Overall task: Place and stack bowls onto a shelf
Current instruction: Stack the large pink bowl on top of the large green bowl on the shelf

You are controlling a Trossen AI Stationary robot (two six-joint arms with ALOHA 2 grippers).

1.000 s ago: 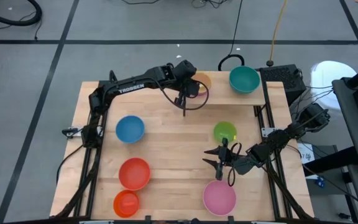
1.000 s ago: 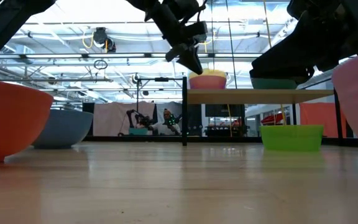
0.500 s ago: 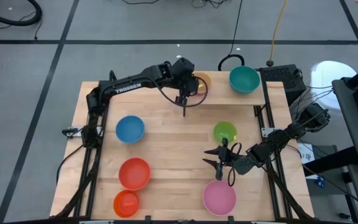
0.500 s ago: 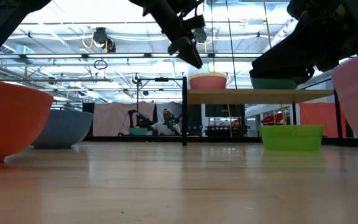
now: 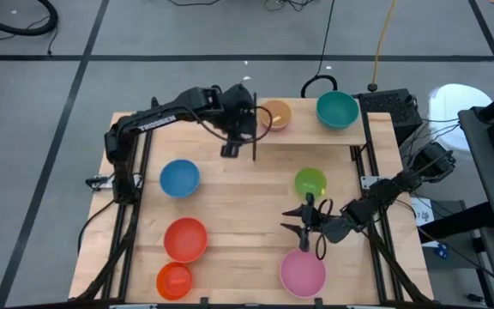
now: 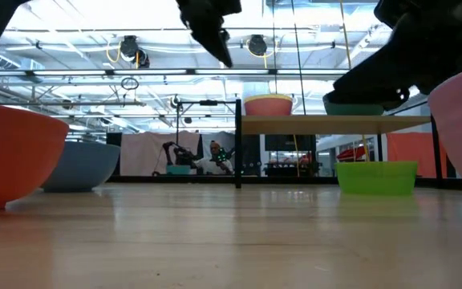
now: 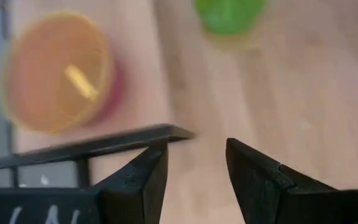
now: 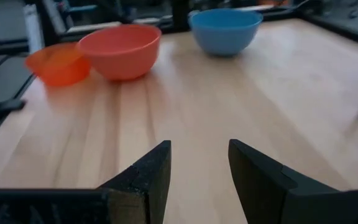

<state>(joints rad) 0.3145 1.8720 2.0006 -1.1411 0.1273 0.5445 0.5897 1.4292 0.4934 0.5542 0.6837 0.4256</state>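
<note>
Beside the shelf (image 5: 303, 129), we are hovering our left pincer (image 5: 230, 148) with fingers apart and empty, just off the dark upright panel (image 5: 255, 137); beyond it the yellow bowl (image 5: 274, 114) is sitting on the shelf with the teal bowl (image 5: 337, 110). Our right pincer (image 5: 295, 217) is waiting apart between the green bowl (image 5: 310, 182) and pink bowl (image 5: 303, 272).

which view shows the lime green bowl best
The high view: the lime green bowl shows whole and from above, on the table just beyond the right hand. The low view gives only its side, below the shelf. The left wrist view catches it blurred and cropped at the picture's edge. The right wrist view misses it.
</note>
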